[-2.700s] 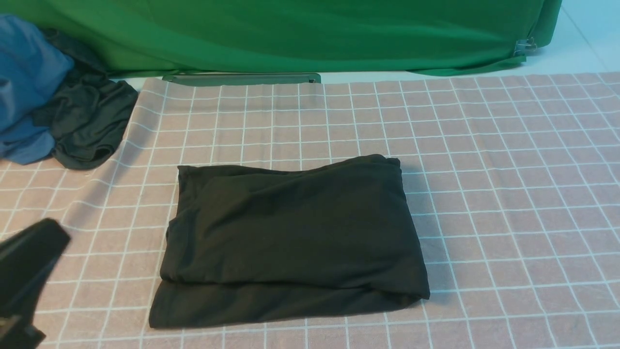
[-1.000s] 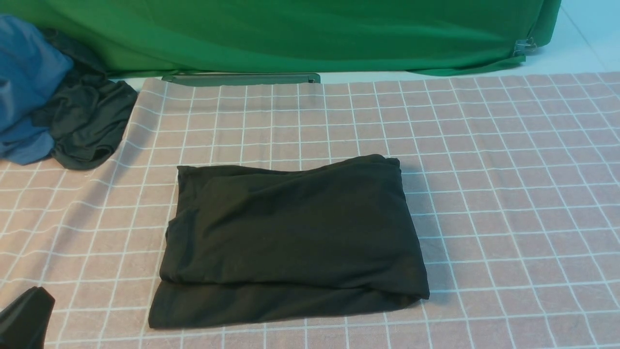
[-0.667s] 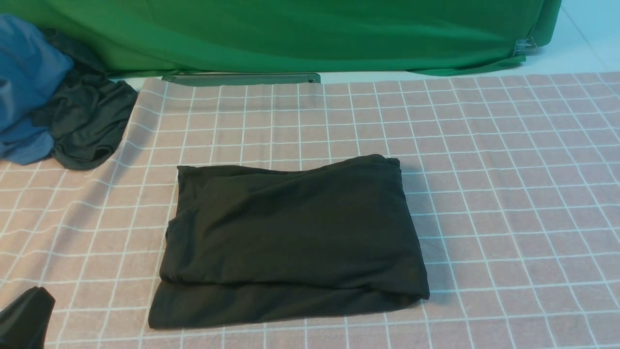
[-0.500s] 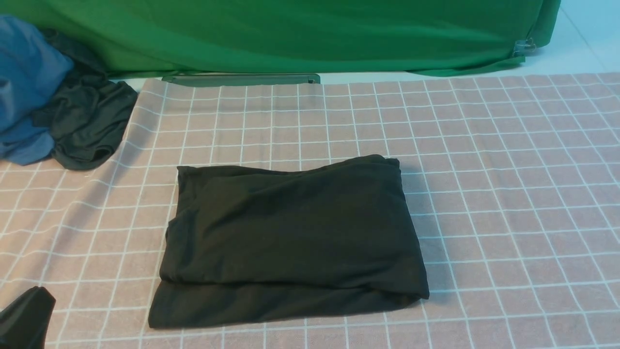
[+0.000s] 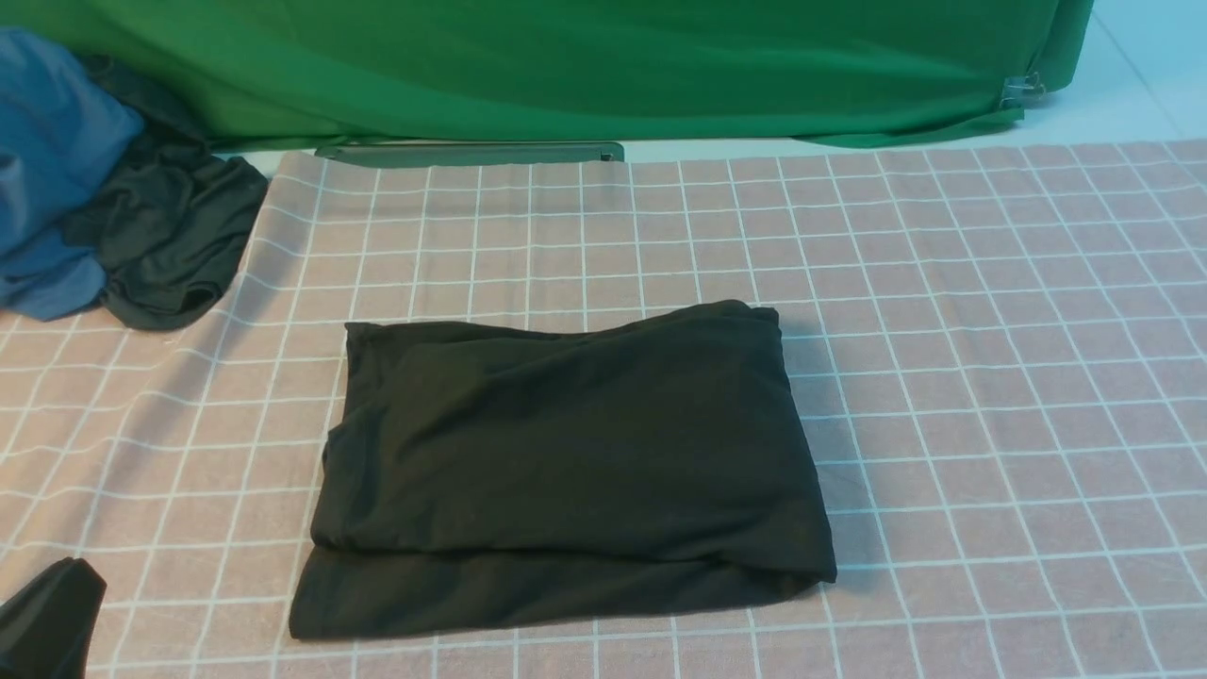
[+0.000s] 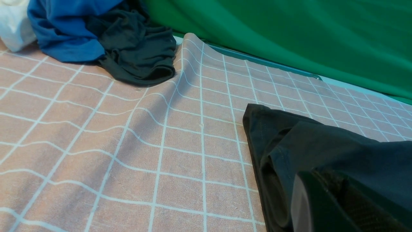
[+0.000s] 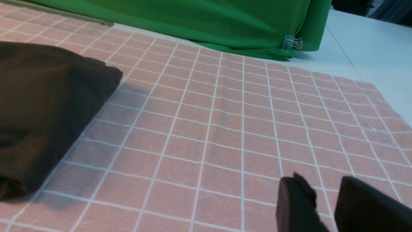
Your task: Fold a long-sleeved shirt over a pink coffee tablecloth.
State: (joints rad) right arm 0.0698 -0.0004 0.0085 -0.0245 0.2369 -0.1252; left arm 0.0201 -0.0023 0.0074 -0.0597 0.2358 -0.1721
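The long-sleeved shirt (image 5: 566, 462) lies folded into a black rectangle in the middle of the pink coffee tablecloth (image 5: 990, 358); its print is hidden. My left gripper (image 5: 52, 604) shows only as a dark tip at the bottom left corner of the front view, well apart from the shirt. In the left wrist view the left gripper (image 6: 318, 183) is shut with nothing in it, and the shirt (image 6: 338, 145) lies beyond it. The right gripper (image 7: 322, 183) hovers over bare tablecloth (image 7: 225, 129) with its fingers apart and empty; the shirt (image 7: 48, 106) lies off to its side. It is outside the front view.
A blue garment (image 5: 47, 160) and a smaller dark grey garment (image 5: 170, 245) are heaped at the far left. A bright green cloth (image 5: 566, 66) hangs along the back, held by a clip (image 5: 1023, 90). The tablecloth ripples near the heap (image 6: 154, 106).
The left gripper has drawn back and down into the bottom left corner of the front view, then stayed still. The folded shirt has not moved.
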